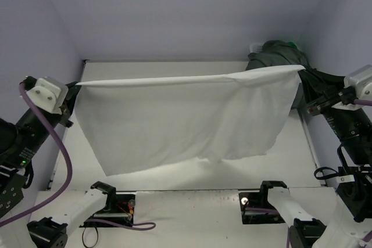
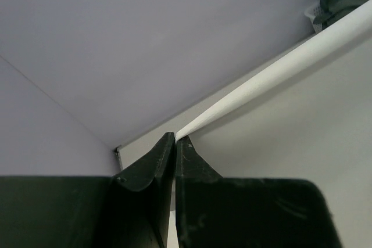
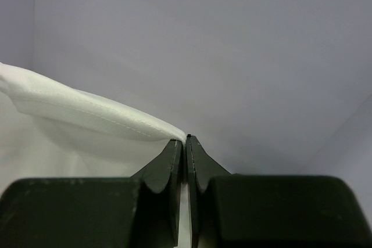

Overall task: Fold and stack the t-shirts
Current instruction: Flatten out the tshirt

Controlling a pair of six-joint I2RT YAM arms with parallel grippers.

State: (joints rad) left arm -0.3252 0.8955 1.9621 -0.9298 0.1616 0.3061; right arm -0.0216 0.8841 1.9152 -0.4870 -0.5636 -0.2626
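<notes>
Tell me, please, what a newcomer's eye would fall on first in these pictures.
A white t-shirt hangs like a curtain over the table, top edge taut. The left gripper and right gripper pinch its upper corners. A dark olive-grey t-shirt lies heaped at the far right.

White table (image 1: pixel 293 166), pale lilac walls (image 1: pixel 174 10), white slatted basket (image 1: pixel 254 46) at far right corner

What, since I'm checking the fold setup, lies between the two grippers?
The white t-shirt, a top corner pinched in the left gripper and another in the right gripper, hangs spread between them; the top view shows it.
</notes>
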